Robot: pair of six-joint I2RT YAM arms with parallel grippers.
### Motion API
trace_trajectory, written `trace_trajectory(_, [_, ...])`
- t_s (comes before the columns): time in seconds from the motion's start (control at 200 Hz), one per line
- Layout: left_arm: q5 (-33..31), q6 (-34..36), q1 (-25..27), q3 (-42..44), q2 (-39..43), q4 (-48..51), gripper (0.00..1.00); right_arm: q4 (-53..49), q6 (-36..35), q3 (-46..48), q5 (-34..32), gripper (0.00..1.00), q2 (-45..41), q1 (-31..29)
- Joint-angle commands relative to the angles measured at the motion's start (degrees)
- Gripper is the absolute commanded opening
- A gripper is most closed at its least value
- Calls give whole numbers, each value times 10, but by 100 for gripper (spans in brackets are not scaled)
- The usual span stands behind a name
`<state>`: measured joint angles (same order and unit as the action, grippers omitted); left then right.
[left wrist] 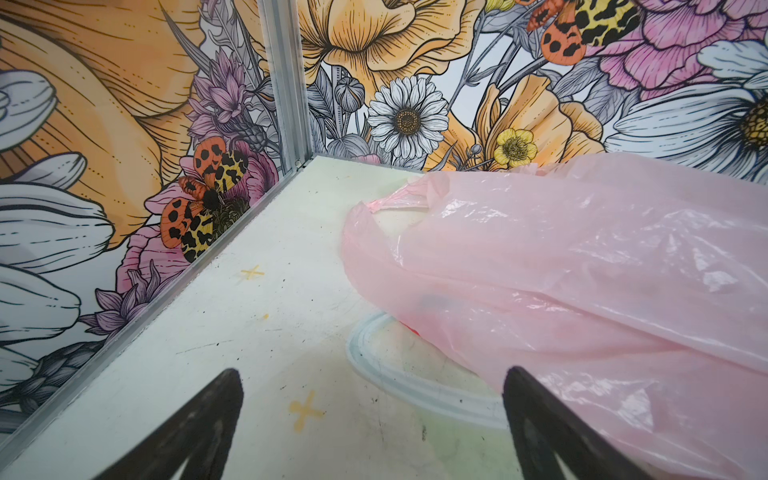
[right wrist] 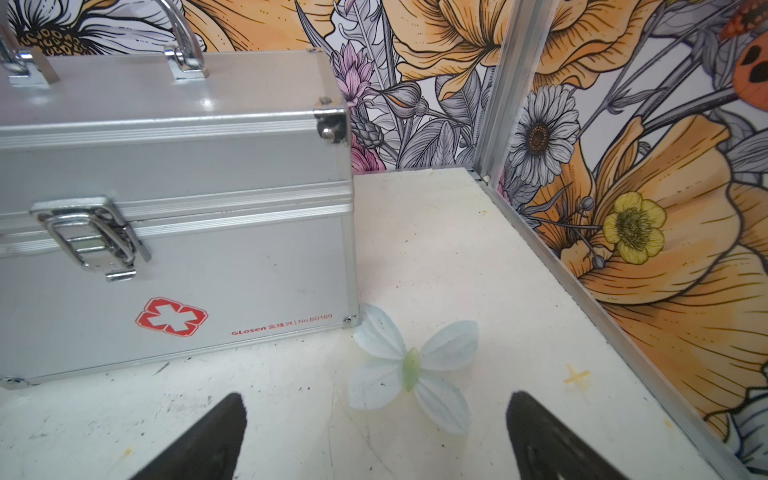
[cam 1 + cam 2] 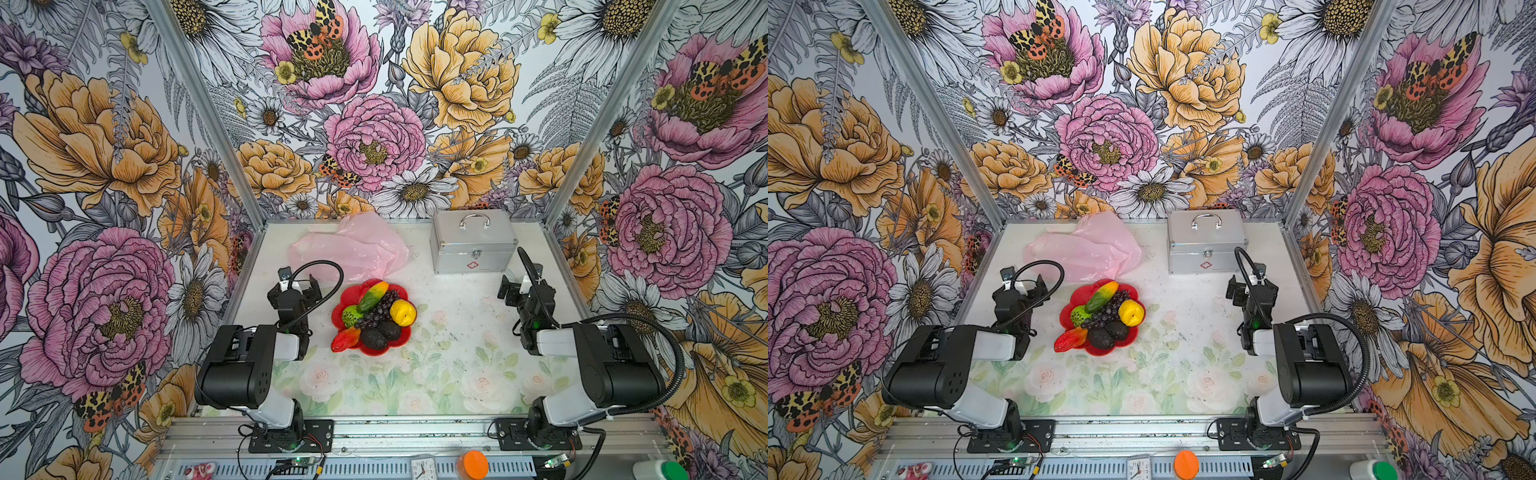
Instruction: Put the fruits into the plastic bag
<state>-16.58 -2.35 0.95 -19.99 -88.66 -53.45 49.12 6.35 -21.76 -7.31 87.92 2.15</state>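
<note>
small multicoloured toy fruits [image 3: 376, 318] sitting heaped on red flower-shaped plate [image 3: 347, 294], mid tabletop [image 3: 457, 332] | crinkly translucent pale-pink plastic bag [image 3: 353, 249] lying slumped just behind plate | left hand [image 1: 372, 374], right hand [image 2: 374, 399] both hanging spread wide, gripping nothing

1. Both top views look down from high above the front, facing the back wall [image 3: 374, 124]; they share the whole surface [image 3: 457, 291].
2. Left wrist view: low, close, facing the far left corner [image 1: 300, 163] and the plastic bag [image 1: 582, 270].
3. Right wrist view: low, close, facing the far right corner [image 2: 482, 174] and the silver case [image 2: 187, 187].
</note>
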Motion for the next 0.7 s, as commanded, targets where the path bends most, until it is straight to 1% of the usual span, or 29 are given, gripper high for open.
trace_trajectory(0.0, [12,11,-2,-7,-1,-23,99,24,1,5,-5,100,-2,-4])
trace_trajectory(0.075, [12,14,1,-8,3,-20,99,6,9,3,-27,100,-19,-4])
trace_trajectory(0.15, [19,25,9,-16,19,12,99,-27,16,-2,-44,100,-49,-3])
trace_trajectory(0.225, [30,39,16,-36,44,67,99,-72,24,-11,-56,100,-81,-1])
trace_trajectory(0.295, [20,33,18,-68,67,154,99,-136,44,-26,-79,99,-112,2])
trace_trajectory(0.33, [8,21,18,-89,77,206,99,-180,63,-39,-95,99,-127,5])
trace_trajectory(0.375, [-9,-4,19,-116,87,272,99,-254,115,-61,-119,99,-145,13])
trace_trajectory(0.425, [-23,-33,18,-142,96,335,99,-328,155,-84,-114,100,-159,29])
trace_trajectory(0.47, [-25,-56,18,-160,104,378,99,-375,172,-101,-100,100,-168,39])
trace_trajectory(0.56, [-19,-100,16,-179,123,428,99,-445,199,-127,-82,100,-183,51])
trace_trajectory(0.64, [3,-146,7,-189,140,465,99,-501,245,-147,-90,100,-197,58])
trace_trajectory(0.695, [27,-180,-7,-205,146,507,99,-534,274,-159,-100,100,-205,64])
